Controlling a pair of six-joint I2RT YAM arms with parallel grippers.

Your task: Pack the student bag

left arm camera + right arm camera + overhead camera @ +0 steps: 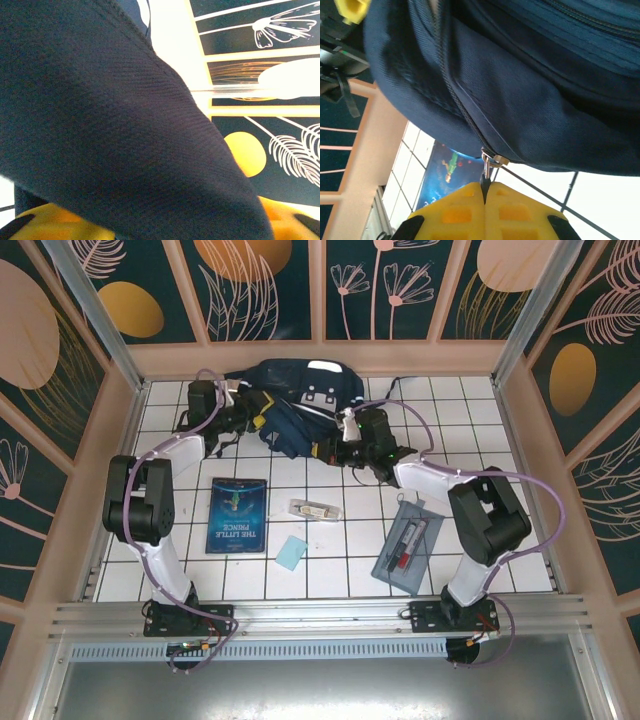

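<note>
Okay, starting at the near edge of the worktop [500, 540]. At 5 o'clock lies the grey see-through pencil case [408, 548] with pens inside. At 6 o'clock is a small light-blue note pad [292, 553], and at 7 o'clock the book The Little Prince [237, 515], flat, cover up. Just past the note pad sits a small pale oblong item [314, 509], too small to name. All four lie apart from one another and outside the bag, within reach of either arm, so by my reading nothing is packed yet.

Further out, at 12 o'clock, the student bag [300, 400] slumps near the far wall, with both arms reaching to it. The right gripper [485, 192] has its yellow fingers [460, 210] pressed together on the zipper pull [488, 162], pinched at the tips so the slider can be dragged along the teeth. The left gripper [258, 422] is at the bag's 9 o'clock side. Its fingers [60, 222] stand apart, with navy fabric draped across the gap, loose rather than pinched, I'd judge. That one looks placed to brace the cloth while the zip runs.
</note>
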